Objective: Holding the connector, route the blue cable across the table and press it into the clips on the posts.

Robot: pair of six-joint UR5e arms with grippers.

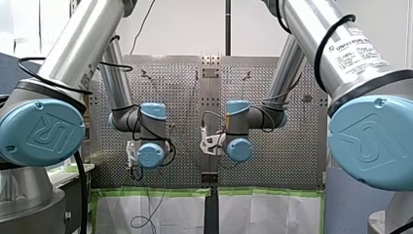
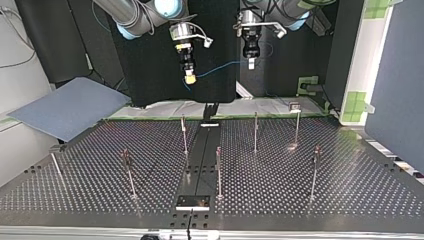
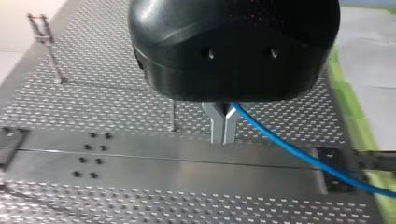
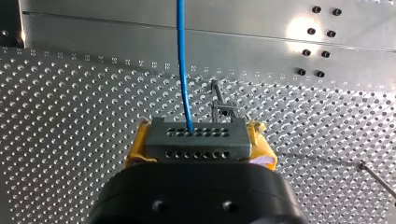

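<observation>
Two grips: our right gripper (image 2: 189, 76) clamps the connector (image 4: 195, 142); our left gripper (image 3: 223, 128) pinches the blue cable (image 3: 289, 148)
Cable place: strung between them, high over the table's (image 2: 350, 175) arm-side edge
Risk: we fear it slipping through the metal fingers (image 3: 215, 123), or snagging posts (image 2: 255, 131) short of clips (image 4: 223, 111)

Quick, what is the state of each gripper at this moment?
My left gripper: shut on the blue cable.
My right gripper: shut on the grey connector.
</observation>
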